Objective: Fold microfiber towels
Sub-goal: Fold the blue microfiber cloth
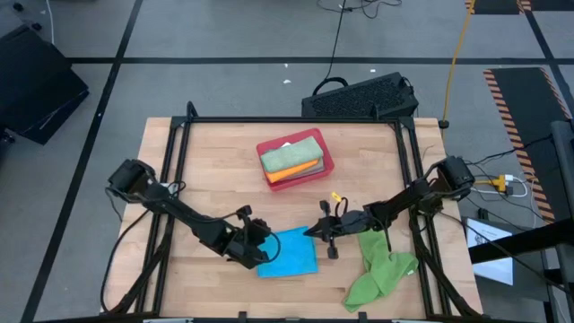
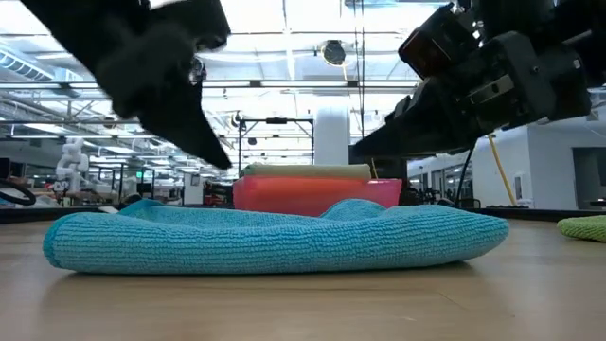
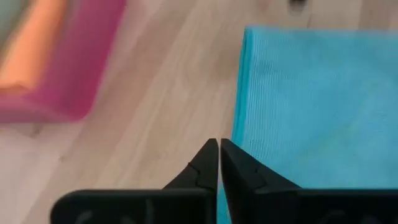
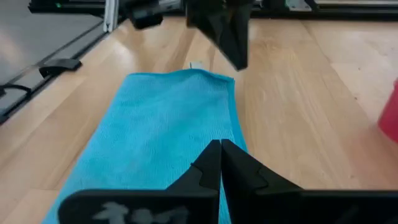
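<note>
A bright blue microfiber towel (image 1: pixel 289 254) lies folded flat near the table's front edge, a rounded fold along its near side (image 2: pixel 275 237). My left gripper (image 1: pixel 263 244) is shut and hovers just over the towel's left edge (image 3: pixel 239 124). My right gripper (image 1: pixel 314 232) is also shut and hangs above the towel's far right corner (image 4: pixel 220 144). In the low view both sets of fingers stand clear above the cloth. A bright green towel (image 1: pixel 381 269) lies crumpled on the wood at the front right.
A red tray (image 1: pixel 326 166) at the table's far middle holds a folded sage green towel (image 1: pixel 291 152) on top of an orange one (image 1: pixel 303 168). A small yellow tag (image 1: pixel 336 197) is fixed to the cable on my right gripper. A black frame borders the table.
</note>
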